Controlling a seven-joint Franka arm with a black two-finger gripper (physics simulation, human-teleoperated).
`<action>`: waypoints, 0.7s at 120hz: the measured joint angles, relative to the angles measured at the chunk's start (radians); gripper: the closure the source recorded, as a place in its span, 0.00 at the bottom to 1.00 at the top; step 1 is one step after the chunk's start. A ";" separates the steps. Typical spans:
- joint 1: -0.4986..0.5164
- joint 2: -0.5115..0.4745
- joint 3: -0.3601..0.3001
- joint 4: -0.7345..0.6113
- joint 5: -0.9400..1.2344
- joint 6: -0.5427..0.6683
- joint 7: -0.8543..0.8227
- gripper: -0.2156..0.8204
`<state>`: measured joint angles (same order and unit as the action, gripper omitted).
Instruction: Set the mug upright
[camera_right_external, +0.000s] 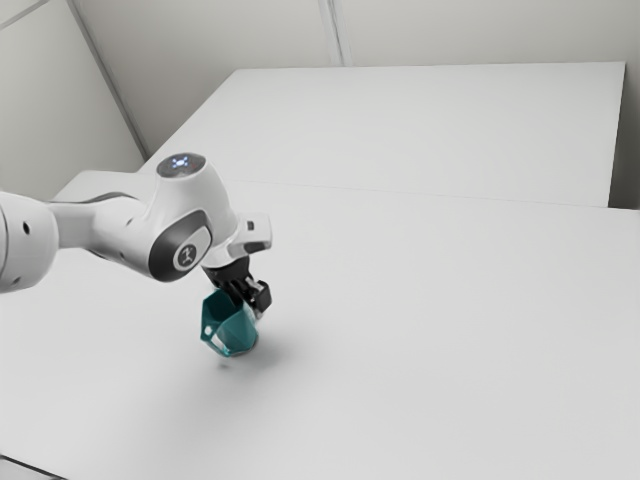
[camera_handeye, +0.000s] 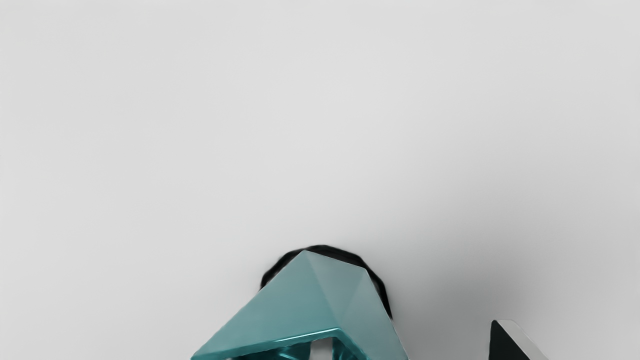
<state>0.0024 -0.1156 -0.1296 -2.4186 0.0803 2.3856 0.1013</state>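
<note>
Ext. view: my gripper (camera_right_external: 248, 302) spread, nothing clamped; one finger inside tilted teal mug (camera_right_external: 232, 328), other outside. Wrist view adds blk. arc (camera_handeye: 322, 248) beyond mug.

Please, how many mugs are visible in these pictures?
1. The teal mug is at the end effector; both views show this same mug. Another could be hidden behind the arm.

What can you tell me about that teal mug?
The mug is teal and glossy, with flat, angular facets and a darker inside. It leans, its mouth tilted toward the exterior view's left, at the table; whether it rests there is unclear. The pincer is open: one finger appears inside the mouth, the other outside, apart from the wall.
</note>
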 joint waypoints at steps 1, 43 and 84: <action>-0.001 -0.002 -0.001 0.001 -0.001 0.000 -0.001 0.51; -0.012 -0.011 -0.008 0.277 -0.028 -0.218 -0.030 0.28; 0.007 0.111 0.004 0.669 -0.044 -0.565 -0.048 0.24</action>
<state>0.0090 -0.0044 -0.1252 -1.7492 0.0366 1.8204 0.0537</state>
